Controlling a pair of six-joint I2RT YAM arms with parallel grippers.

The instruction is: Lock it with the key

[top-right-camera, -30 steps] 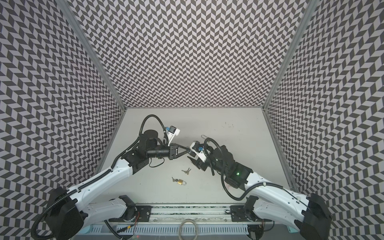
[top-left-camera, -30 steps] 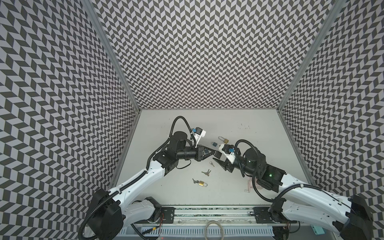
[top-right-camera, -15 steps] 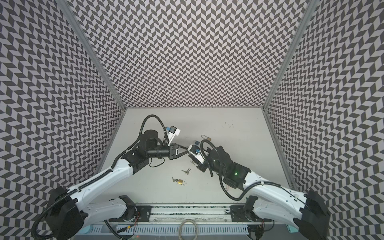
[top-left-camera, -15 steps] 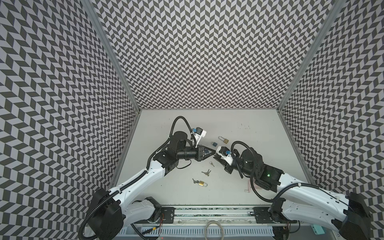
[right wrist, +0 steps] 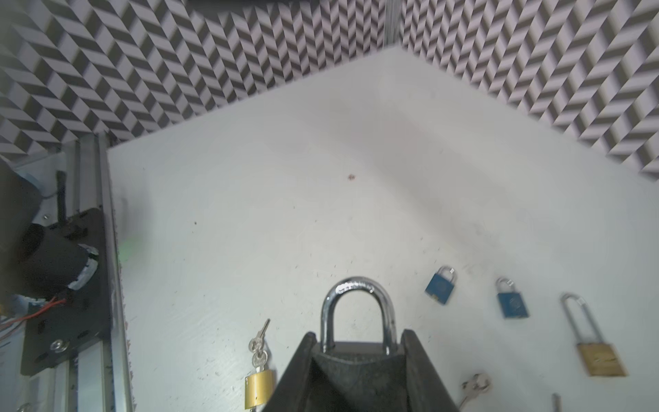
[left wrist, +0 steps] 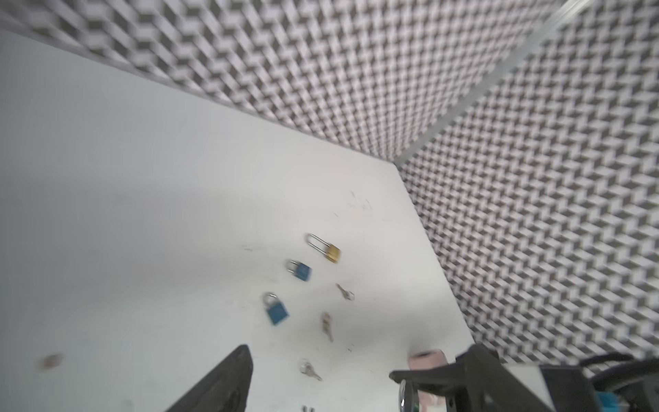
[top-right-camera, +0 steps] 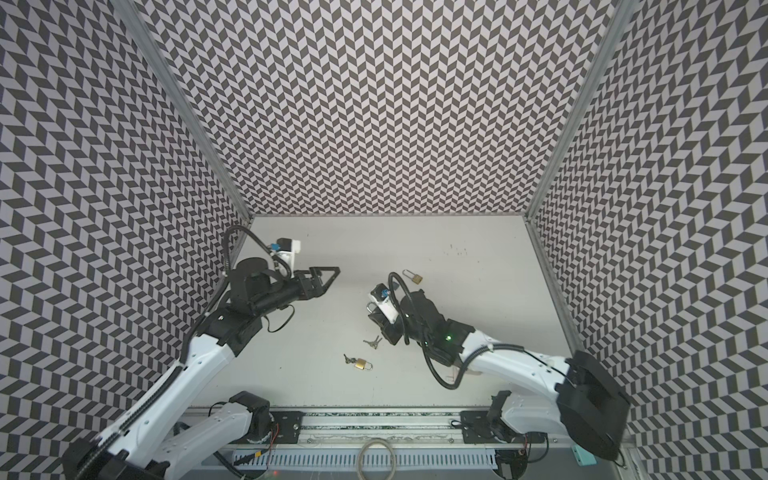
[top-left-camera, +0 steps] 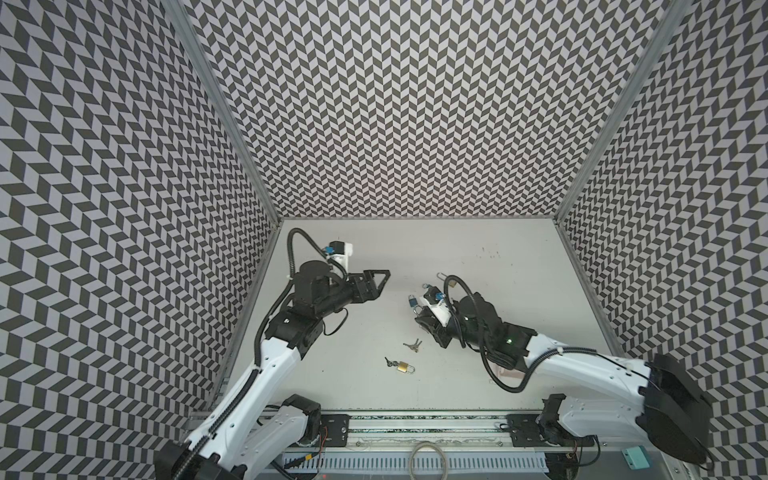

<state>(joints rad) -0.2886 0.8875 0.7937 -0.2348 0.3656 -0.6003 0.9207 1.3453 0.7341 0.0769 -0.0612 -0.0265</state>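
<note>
"So where is the padlock [right wrist: 356, 285] right now?"

"Between the fingers of the right gripper [right wrist: 359, 339]. They are clamped on its dark body, and it sticks out shackle-first, with both legs of the shackle down in the body. I judge the keyhole end faces back toward the palm, but it is hidden."

"And the left gripper [top-left-camera: 380, 282]?"

"Raised over the table [top-left-camera: 498, 266], fingers [left wrist: 228, 381] spread wide with nothing between them, and well apart from the padlock."

"Which key, then?"

"A loose pair of keys [top-left-camera: 412, 344] lies flat on the table just beside the right gripper, on the side toward the front rail [top-left-camera: 415, 417]. Its long axis runs roughly across both top views. A second bunch of keys [top-left-camera: 389, 361] lies against the small brass padlock [top-left-camera: 405, 367], nearer the rail. Which one fits, I cannot tell."

"Nearer arm?"

"The right — but it is full. So I'd have the empty left reach across and down, fingers turned to pinch across the keys' length. The padlock may also need turning before any key can reach the keyhole end."
</note>
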